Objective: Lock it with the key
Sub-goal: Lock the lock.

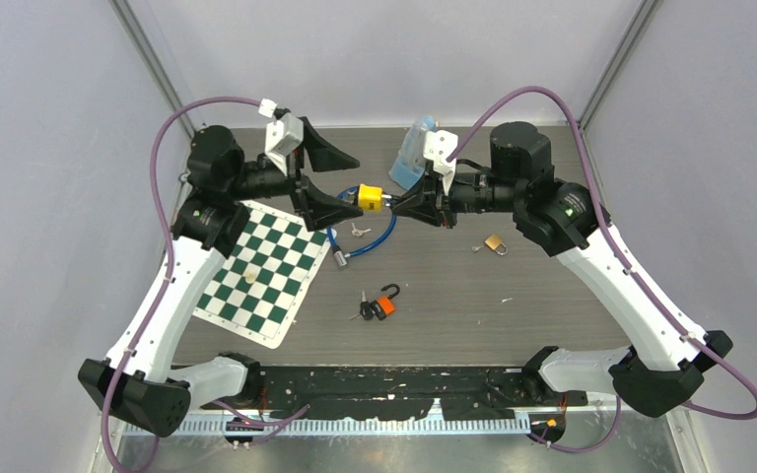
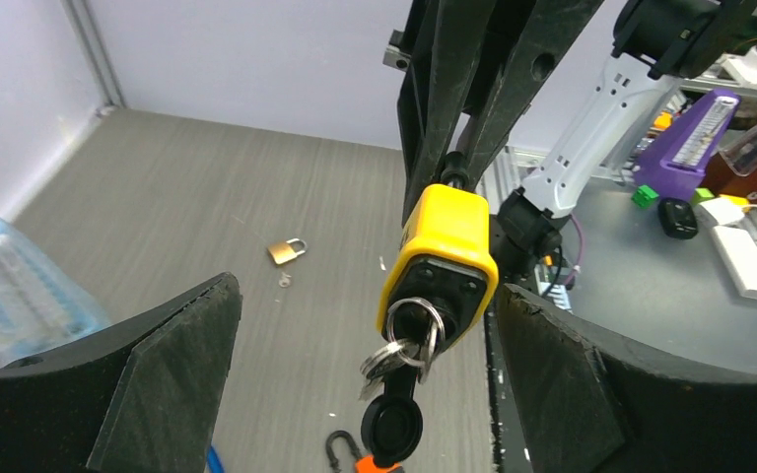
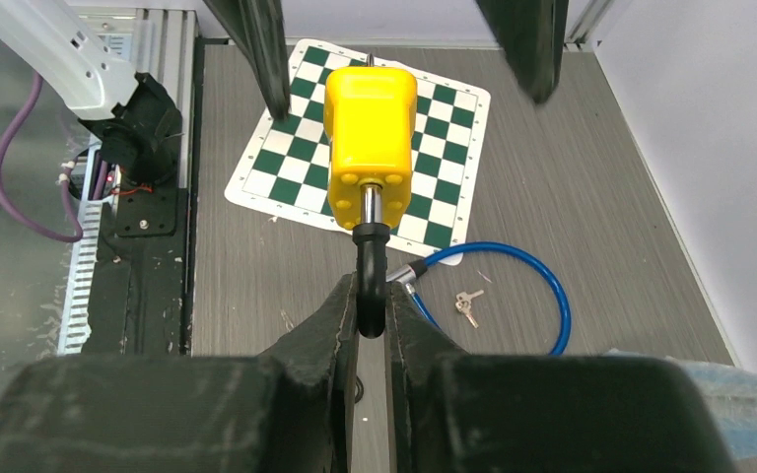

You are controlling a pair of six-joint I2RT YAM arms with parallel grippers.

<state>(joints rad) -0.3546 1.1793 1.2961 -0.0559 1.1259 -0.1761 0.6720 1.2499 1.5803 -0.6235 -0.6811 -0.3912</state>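
Note:
A yellow padlock [image 1: 370, 197] hangs in the air above the table's middle back. My right gripper [image 3: 372, 296] is shut on its black shackle [image 3: 371, 271]; the yellow body [image 3: 370, 138] points away from it. In the left wrist view the padlock [image 2: 441, 258] faces me with a key ring and keys [image 2: 404, 340] in its keyhole and a black dust cap [image 2: 391, 426] hanging below. My left gripper [image 2: 370, 384] is open, its fingers on either side of the padlock's key end, not touching it.
A green-white chessboard mat [image 1: 261, 268] with a small tan stain lies at left. A blue cable lock [image 1: 365, 236] with small keys [image 1: 358, 231], a brass padlock [image 1: 495, 243], an orange-black padlock [image 1: 382, 304] and a plastic bottle [image 1: 414, 153] lie around the table.

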